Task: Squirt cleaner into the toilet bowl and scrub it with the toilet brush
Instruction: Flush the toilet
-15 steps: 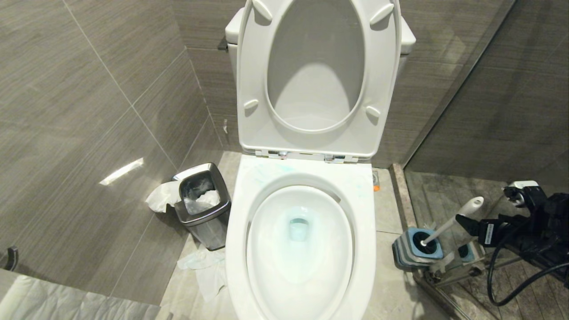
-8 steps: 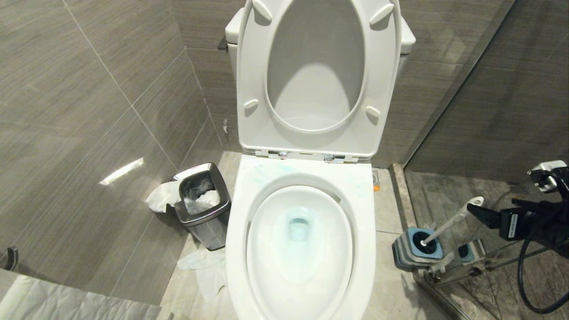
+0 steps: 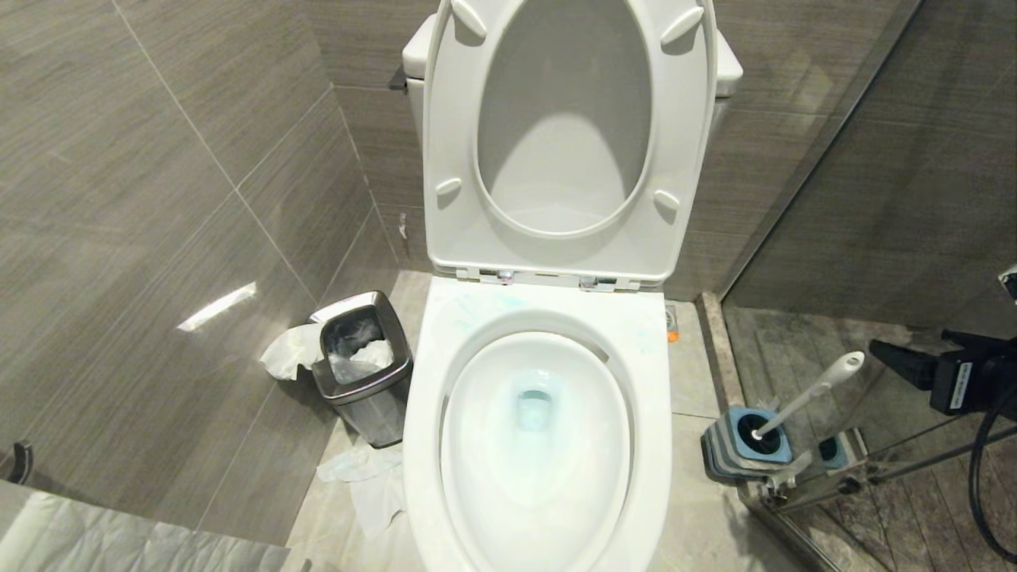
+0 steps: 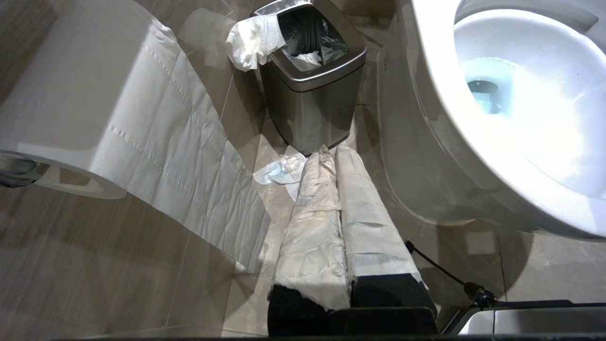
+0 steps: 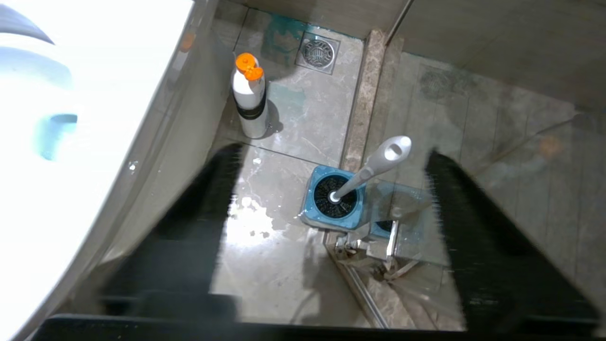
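The large glossy white ceramic toilet bowl (image 3: 537, 445) stands with its seat and lid raised, and the pale teal-blue cleaner (image 3: 534, 407) already tints the water at the drain and streaks the flat rim faintly, so the squirting step looks done and the scrubbing step does too, with the brush back in its holder and let go. The toilet brush (image 3: 809, 395), a long slim white plastic handle with a rounded end and a small black bristle head, sits head-down in a squat square blue-topped, grey-ribbed holder (image 3: 745, 445) on the floor to the right of the bowl, its handle leaning up and away from the toilet. The right gripper (image 5: 331, 199) hangs above and to the right of that handle, apart from it, with its two black fingers (image 5: 199, 203) spread wide and nothing between them; in the right wrist view the handle's rounded end shows between the open fingers but nearer one of them. The next move probably calls for drawing the gripper further up and away from the tilted handle, closing it empty and leaving the brush in the holder. A white bottle with an orange cap (image 5: 249, 97) stands beside the toilet base. The left gripper (image 4: 331, 189), its fingers wrapped in white paper and pressed together, rests idle low beside a small square steel waste bin (image 4: 310, 85).
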